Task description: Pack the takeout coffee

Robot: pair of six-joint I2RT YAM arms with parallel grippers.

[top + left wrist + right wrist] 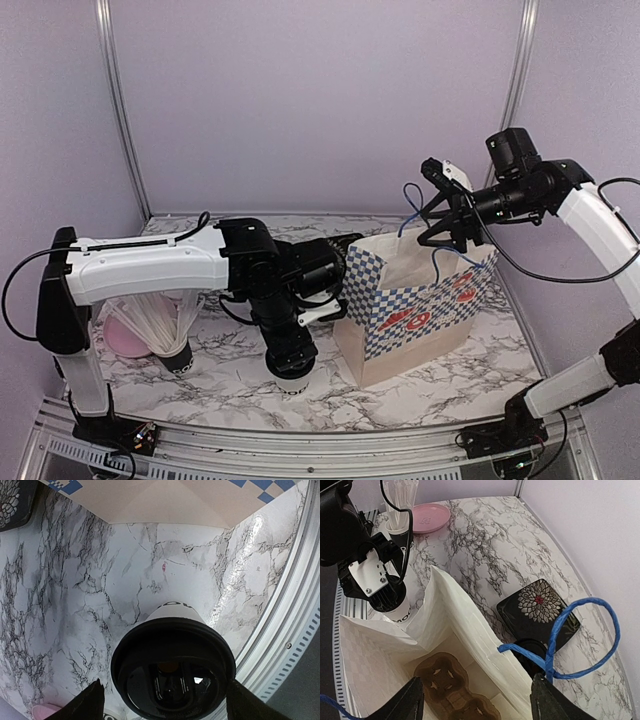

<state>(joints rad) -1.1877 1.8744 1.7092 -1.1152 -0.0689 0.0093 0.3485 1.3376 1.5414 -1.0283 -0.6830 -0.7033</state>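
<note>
Left pincer (165, 692) astride coffee cup (172, 665) — contact unclear

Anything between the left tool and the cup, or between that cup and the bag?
Nothing visible blocks the left tool; its open jaws straddle the white paper cup with round black lid. Between cup and the blue-checkered paper bag only the bag's own near wall stands, so the cup must go over it.
</note>
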